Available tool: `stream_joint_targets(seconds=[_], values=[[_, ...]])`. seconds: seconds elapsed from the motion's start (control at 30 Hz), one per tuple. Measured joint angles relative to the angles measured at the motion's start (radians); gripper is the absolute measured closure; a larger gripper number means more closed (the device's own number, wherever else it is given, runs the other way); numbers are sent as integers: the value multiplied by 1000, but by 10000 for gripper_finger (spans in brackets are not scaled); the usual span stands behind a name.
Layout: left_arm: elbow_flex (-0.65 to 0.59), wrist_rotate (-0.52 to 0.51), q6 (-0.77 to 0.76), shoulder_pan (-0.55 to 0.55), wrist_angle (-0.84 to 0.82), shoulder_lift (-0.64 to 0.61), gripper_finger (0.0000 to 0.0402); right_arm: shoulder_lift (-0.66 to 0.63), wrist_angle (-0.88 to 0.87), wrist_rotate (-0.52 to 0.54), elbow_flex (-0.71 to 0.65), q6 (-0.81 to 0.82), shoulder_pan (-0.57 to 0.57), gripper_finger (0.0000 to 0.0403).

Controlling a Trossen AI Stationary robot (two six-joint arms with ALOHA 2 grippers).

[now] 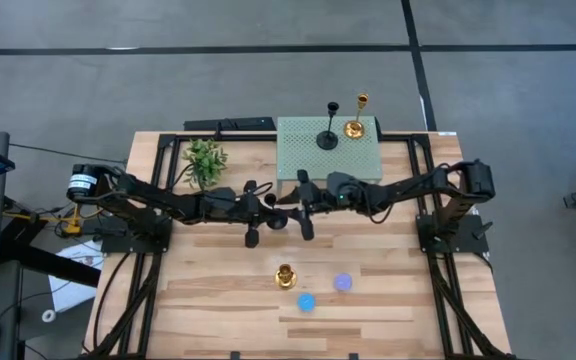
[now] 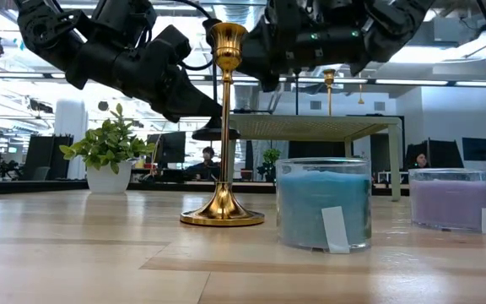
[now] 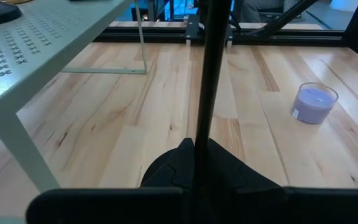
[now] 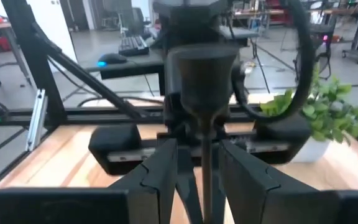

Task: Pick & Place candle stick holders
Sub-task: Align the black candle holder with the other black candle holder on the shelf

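Note:
One black candlestick holder (image 3: 205, 74) is held up in the air at the table's middle, between my two grippers. Its stem runs between my right gripper's fingers (image 4: 202, 81), and its flared base (image 2: 212, 133) shows below my left gripper. My left gripper (image 3: 197, 146) is shut on the stem. My right gripper (image 4: 199, 146) is open, a finger on either side of the stem. A gold holder (image 1: 286, 275) stands on its base on the table. Another black holder (image 1: 327, 140) and a gold one (image 1: 354, 127) stand on the green platform (image 1: 308, 165). My left gripper pinches the black holder's stem (image 3: 201, 134) between its two fingers, low on the stem, just above the base. The fingers lie across the stem and slant down from the table's left. The holder is lifted clear of the table, roughly upright with its base down.
A blue candle jar (image 1: 306, 301) and a purple one (image 1: 343, 283) stand near the gold holder toward the near edge. A potted plant (image 1: 205, 160) stands at the far left beside the platform. People sit in the room beyond the table.

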Motion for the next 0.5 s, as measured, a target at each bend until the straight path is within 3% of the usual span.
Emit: stream_joint_targets(seconds=[0.5], values=[[0, 0, 0, 0, 6, 0, 387, 15, -78, 7, 40, -2, -2, 294]])
